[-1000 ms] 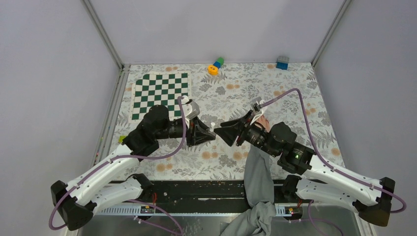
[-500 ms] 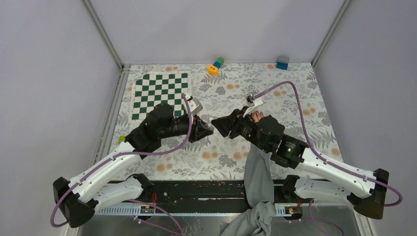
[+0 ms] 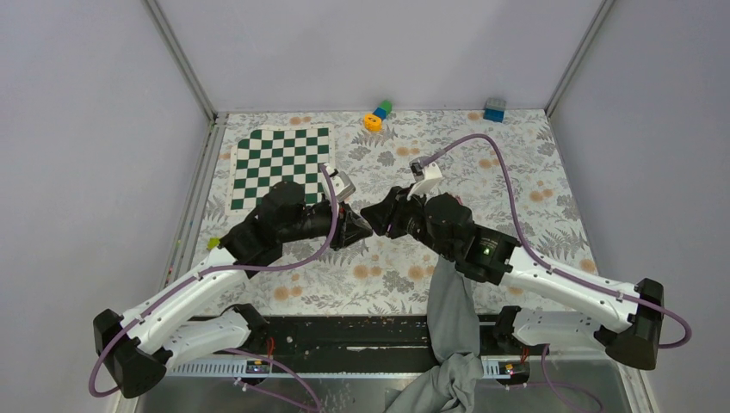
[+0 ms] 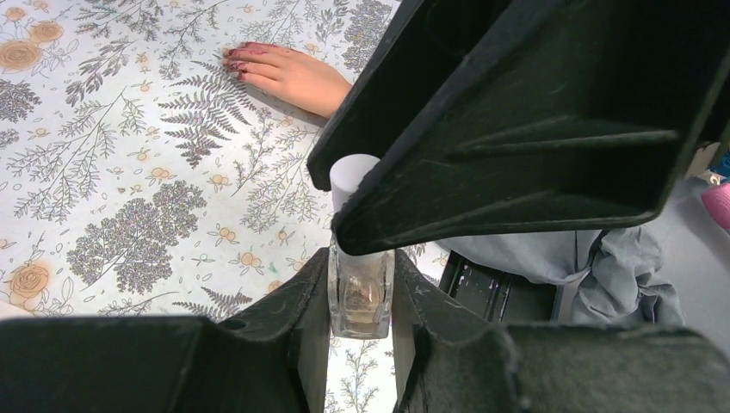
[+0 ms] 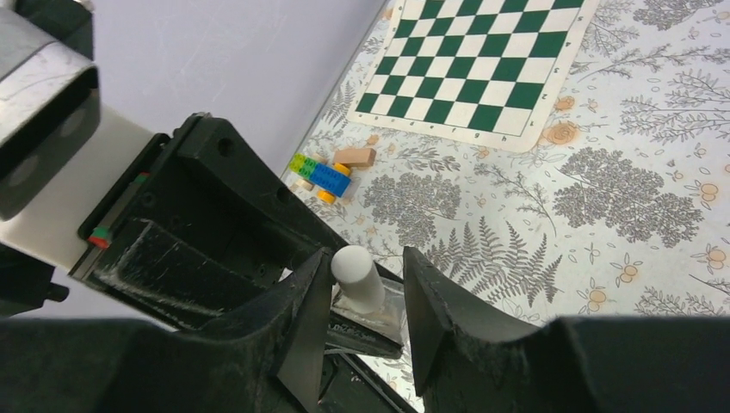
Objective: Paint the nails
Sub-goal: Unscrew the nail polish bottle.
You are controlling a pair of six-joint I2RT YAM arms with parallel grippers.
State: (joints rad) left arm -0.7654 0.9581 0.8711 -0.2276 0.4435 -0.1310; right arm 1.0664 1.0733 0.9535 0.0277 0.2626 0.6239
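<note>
My left gripper (image 4: 361, 258) is shut on a small clear glass polish bottle (image 4: 361, 297) with a white cap (image 5: 357, 275). My right gripper (image 5: 366, 255) stands open around that cap: its left finger is close against the cap and a gap shows on the right. The two grippers meet tip to tip over the table's middle (image 3: 368, 222). A bare hand (image 4: 288, 76) lies flat on the floral cloth beyond them, its nails (image 4: 234, 60) dark red. In the top view the right arm covers the hand and only the grey sleeve (image 3: 452, 301) shows.
A green-and-white chessboard (image 3: 280, 163) lies at the back left. Coloured toy bricks (image 5: 323, 176) and a wooden block (image 5: 355, 157) sit by the left wall. More toys (image 3: 377, 114) and a blue block (image 3: 494, 109) stand along the back edge.
My right arm has swung left, bringing its gripper up to the left one, and its jaws have narrowed around the cap. The left arm has shifted only slightly, still holding the bottle.
</note>
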